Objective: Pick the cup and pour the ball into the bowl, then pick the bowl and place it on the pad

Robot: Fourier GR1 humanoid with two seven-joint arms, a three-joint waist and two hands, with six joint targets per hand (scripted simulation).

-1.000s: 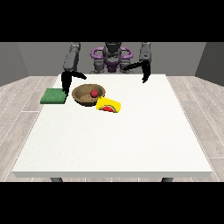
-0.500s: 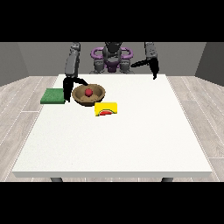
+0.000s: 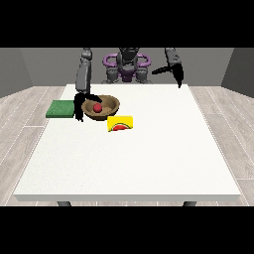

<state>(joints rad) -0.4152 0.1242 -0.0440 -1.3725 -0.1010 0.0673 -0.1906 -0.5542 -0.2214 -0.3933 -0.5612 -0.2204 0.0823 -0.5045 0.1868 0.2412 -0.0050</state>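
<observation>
**Pour done, bowl pick in hand**

Front view: the red ball (image 3: 97,106) is sitting inside the wooden bowl (image 3: 111,103), and the yellow cup (image 3: 121,122) is lying on its side on the white table (image 3: 149,149) just in front of the bowl, so the pouring step looks finished. The hand at the view's left (image 3: 79,106) is hanging at the bowl's near-left rim, between the bowl and the green pad (image 3: 60,108); whether its fingers are closing on the rim I cannot tell. The hand at the view's right (image 3: 177,74) is hovering well apart from everything, carrying nothing, its finger pose too small to read. Next, I judge, the rim needs gripping and the bowl lifting level, across onto the pad just beside it.
</observation>
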